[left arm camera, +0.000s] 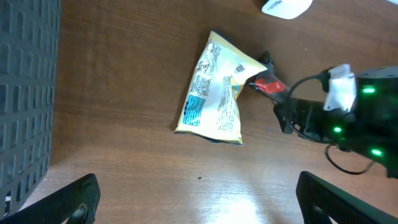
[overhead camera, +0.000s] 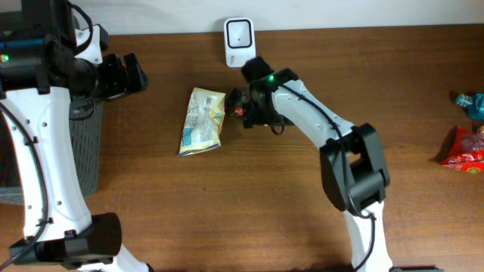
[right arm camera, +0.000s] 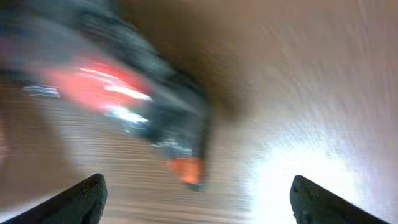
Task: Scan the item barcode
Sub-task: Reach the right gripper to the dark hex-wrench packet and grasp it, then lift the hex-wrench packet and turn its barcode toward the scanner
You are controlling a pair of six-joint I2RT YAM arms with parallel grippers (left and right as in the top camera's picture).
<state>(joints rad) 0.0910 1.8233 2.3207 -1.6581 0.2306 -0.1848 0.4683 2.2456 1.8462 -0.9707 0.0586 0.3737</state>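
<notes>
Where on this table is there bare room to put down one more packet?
Free: the wide wood between the right arm and the red packet at the right edge; also the front strip below the yellow packet. Crowded: between scanner, yellow packet and right gripper.

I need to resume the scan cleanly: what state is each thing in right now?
snack packet: lying flat on the table, not held.
scanner: standing upright at the table's back edge.
right gripper: open, empty, close beside the snack packet.
left gripper: open, empty, near the basket.
red packet: lying at the table's right edge, untouched.
</notes>
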